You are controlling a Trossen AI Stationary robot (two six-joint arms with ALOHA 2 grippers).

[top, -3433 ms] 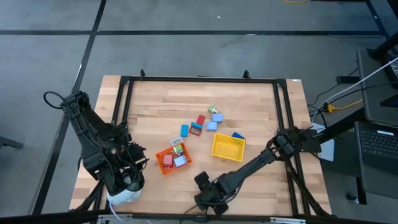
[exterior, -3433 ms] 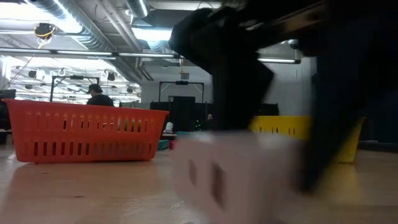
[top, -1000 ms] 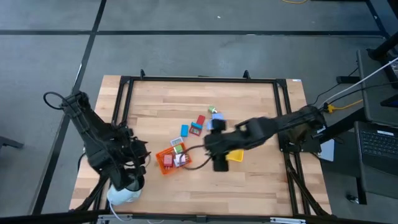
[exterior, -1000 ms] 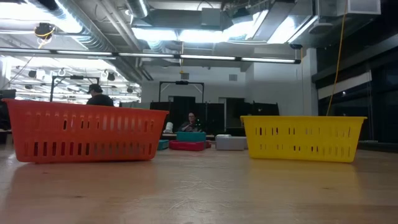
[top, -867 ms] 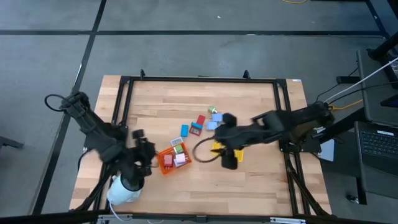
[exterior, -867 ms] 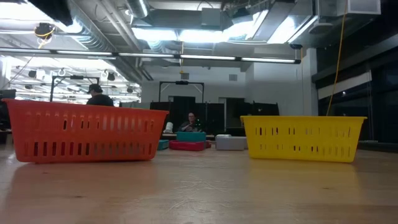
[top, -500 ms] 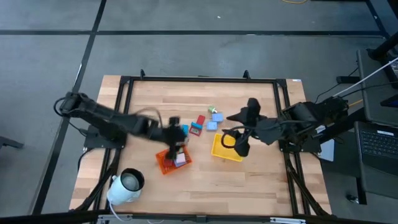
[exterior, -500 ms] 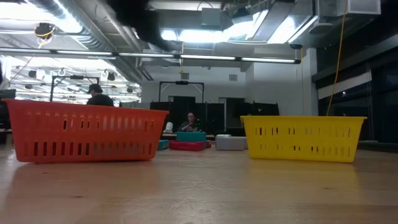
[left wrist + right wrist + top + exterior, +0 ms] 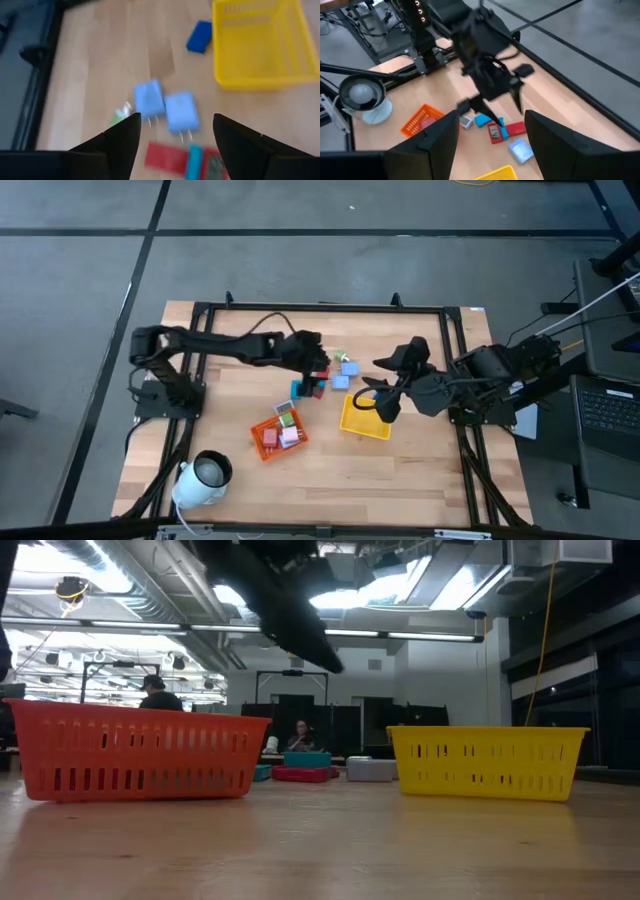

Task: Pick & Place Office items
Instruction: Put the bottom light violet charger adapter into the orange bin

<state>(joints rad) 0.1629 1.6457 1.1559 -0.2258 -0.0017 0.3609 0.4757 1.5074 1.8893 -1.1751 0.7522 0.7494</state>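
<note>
Left hand (image 9: pixel 318 366) above loose office items (image 9: pixel 328 374) at frame centre, fingers (image 9: pixel 120 142) apart, empty; red, light blue pieces directly beneath. Right hand (image 9: pixel 385 402) over back right edge of yellow tray (image 9: pixel 367 418), fingers apart, empty. Other pieces in orange tray (image 9: pixel 275 434), lower left of centre on counter (image 9: pixel 400 470).

Office items (image 9: pixel 330 376): small colored blocks loose mid-table, few in orange tray (image 9: pixel 262 448).

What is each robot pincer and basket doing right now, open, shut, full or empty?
Left pincer: open, empty, above the loose pieces.
Right pincer: open, empty, over the yellow tray.
Yellow tray: looks empty where visible.
Orange tray: holds some small pieces.
White cylinder: upright, hollow facing up.
</note>
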